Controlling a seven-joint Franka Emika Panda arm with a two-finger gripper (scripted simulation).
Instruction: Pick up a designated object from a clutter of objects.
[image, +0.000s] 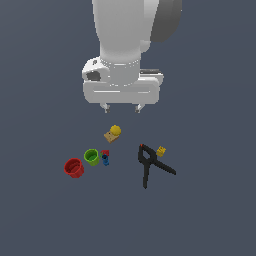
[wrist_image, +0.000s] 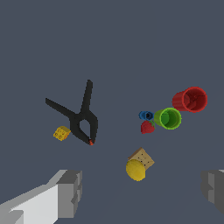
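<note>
My end effector (image: 121, 108) hangs above the worktop (image: 210, 210) with its two fingers spread wide apart and nothing between them; in the wrist view one grey finger (wrist_image: 70, 192) shows at each lower corner. It points straight down from my white arm (image: 127, 35), which drops in from the top of the exterior view.

Just below it lies a yellow ball (image: 116, 130) touching a tan block (image: 109, 136). To the exterior view's right of that pair lies the clamp (image: 149, 162), flat on the worktop: black, the largest thing here, with two long handles splayed apart and a small red-orange tip (wrist_image: 91, 142) at its jaw end. A small yellow block (image: 161, 151) sits just beside it.

To the exterior view's left stand a green cup (image: 91, 157) and a red cup (image: 74, 168), both showing empty insides. A small blue piece and a small red strawberry lie just beside the green cup.
</note>
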